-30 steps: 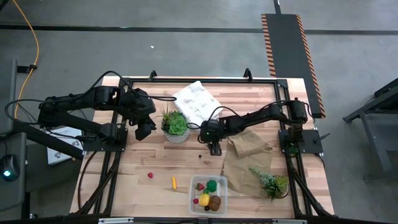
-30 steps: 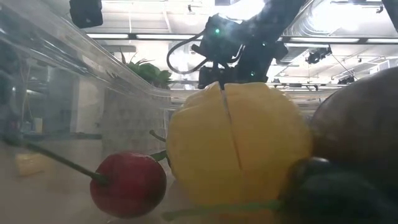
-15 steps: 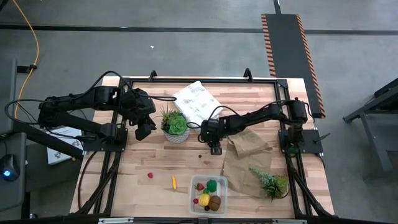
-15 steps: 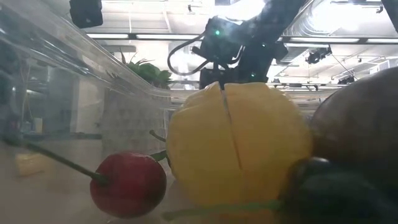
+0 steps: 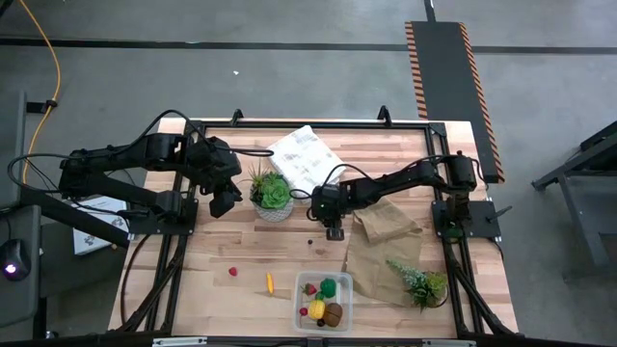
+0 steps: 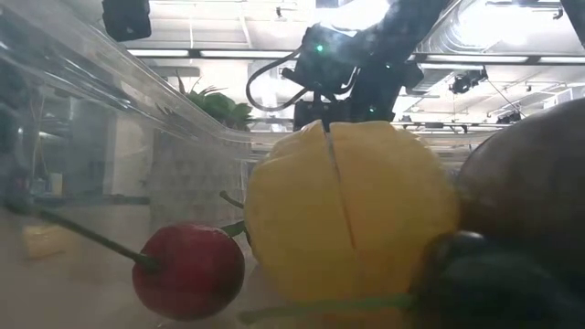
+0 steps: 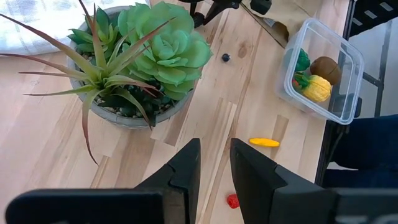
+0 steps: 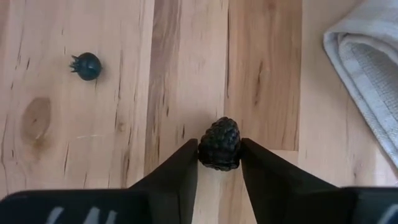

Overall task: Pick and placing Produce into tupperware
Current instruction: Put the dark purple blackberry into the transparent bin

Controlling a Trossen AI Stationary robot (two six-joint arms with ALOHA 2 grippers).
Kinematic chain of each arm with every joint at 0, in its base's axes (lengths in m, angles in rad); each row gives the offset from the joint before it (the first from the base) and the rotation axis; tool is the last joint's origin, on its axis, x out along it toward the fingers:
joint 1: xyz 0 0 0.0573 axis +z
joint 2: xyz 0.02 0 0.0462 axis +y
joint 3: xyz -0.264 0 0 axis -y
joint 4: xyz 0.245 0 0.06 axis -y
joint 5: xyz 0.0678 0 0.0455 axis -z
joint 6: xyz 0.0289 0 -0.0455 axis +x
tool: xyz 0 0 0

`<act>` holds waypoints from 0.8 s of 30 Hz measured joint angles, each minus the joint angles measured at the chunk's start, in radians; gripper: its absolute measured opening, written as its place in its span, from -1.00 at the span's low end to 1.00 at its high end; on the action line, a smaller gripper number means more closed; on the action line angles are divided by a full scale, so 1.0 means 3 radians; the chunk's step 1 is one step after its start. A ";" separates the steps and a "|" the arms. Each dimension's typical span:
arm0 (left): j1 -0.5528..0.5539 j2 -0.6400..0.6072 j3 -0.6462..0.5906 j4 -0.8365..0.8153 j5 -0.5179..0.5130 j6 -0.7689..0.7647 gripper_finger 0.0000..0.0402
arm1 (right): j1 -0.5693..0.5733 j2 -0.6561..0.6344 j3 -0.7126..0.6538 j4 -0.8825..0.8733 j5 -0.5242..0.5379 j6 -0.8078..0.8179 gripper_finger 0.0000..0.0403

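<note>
Two arms are sharing the wooden table [image 5: 241, 255] in front of you, and only one is working. Your left arm is waiting over the table's left side beside the potted succulent [image 5: 271, 193], its left gripper [image 7: 214, 163] hanging with the fingers a narrow gap apart and nothing between them. Your right arm is reaching in to the table's middle, just off the edge of the brown paper bag [image 5: 386, 241] and near the folded white cloth [image 8: 367, 74].

Moving down in size, the clear plastic box [image 5: 324, 300] is sitting at the near edge, well apart from the working arm, already holding a lemon [image 6: 347, 215], a green piece [image 5: 330, 286], a brown kiwi-like ball [image 5: 334, 314] and a cherry [image 6: 187, 268].

Smaller still, an orange stick [image 5: 270, 282] and a red berry [image 5: 232, 272] are lying loose on the wood to the box's left, and a small dark berry [image 8: 86, 66] is lying near the right arm.

The right gripper [image 8: 219, 155] is pinching a bumpy blackberry [image 8: 219, 144] between its fingertips, both pads touching it, down at the tabletop. You are at the grasp stage. Next, I judge, you are needing a straight lift, then a carry across to the box and a release above its open top.
</note>
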 joint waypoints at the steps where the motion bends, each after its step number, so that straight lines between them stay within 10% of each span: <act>1: 0.0000 0.0000 0.0000 0.0000 0.0000 0.0000 -0.62 | 0.0000 0.0000 0.0000 0.0000 -0.0004 0.0001 -0.49; 24: -0.0001 0.0000 0.0000 -0.0001 0.0001 0.0001 -0.62 | 0.0001 0.0001 0.0403 -0.0166 -0.0103 0.0119 -0.61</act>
